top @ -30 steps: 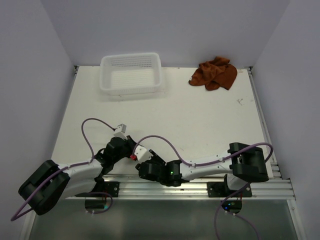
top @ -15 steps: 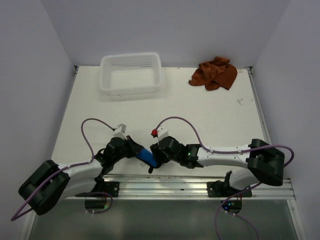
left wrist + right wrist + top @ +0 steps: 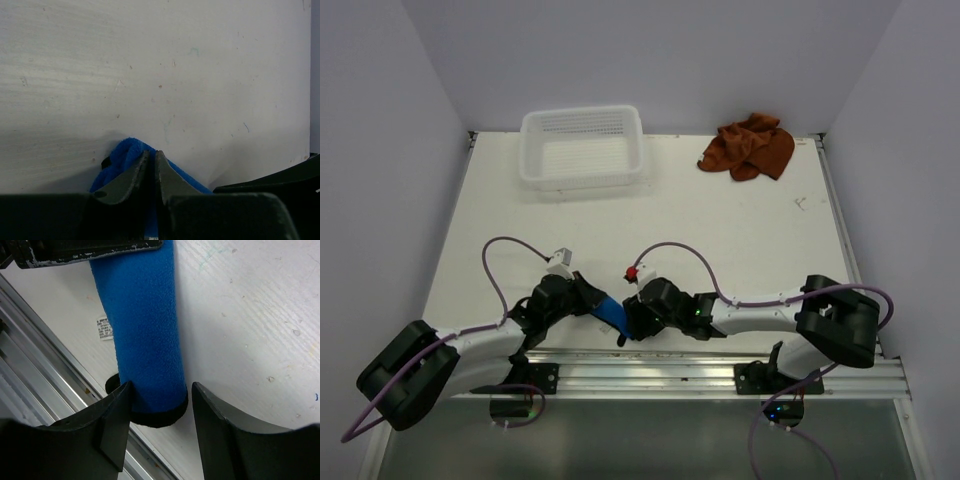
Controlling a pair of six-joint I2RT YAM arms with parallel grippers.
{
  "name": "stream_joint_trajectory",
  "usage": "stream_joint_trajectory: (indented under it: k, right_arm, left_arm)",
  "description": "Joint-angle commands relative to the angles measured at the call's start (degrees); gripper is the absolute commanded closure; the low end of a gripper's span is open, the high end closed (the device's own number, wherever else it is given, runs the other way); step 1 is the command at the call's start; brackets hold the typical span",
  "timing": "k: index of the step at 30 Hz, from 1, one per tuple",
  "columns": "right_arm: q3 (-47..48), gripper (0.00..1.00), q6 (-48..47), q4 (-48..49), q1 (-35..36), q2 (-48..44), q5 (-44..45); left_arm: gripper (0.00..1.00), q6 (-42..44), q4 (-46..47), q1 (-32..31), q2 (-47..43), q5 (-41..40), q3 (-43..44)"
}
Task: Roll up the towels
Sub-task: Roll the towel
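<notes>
My left claw [image 3: 152,153] is clenched on the rolled blue towel [image 3: 142,325] at the near edge of the desk [image 3: 720,230], and my right claw [image 3: 160,386] is loose around it. Squeeze off-centre and the roll could unravel or slip off the edge.

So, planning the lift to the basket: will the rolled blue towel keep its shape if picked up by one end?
Probably not: it looks like soft fleece, so the blue towel would likely sag. It may also unroll, since only the left gripper pinches one end. Pushed sideways, the tube would likely roll.
</notes>
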Motion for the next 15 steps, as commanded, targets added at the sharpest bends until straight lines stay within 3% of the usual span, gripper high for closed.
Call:
stream_joint_trajectory:
  k: [1,9,15]
  right_arm:
    - [-1.83,0.47,0.82,1.64,0.04,1.12,-2.21]
    - [-2.98,0.51,0.73,2.08,0.04,2.26,-2.29]
    - [-2.81,0.63,0.29,2.44,0.13,3.32,-3.96]
  left_arm:
    - [0.86,1.35,-6.86,0.14,0.74,-3.91,-4.18]
    - [0.87,1.17,-7.38,0.14,0.21,-4.00,-4.18]
    - [0.87,1.09,-8.79,0.14,-2.15,-3.65,-4.18]
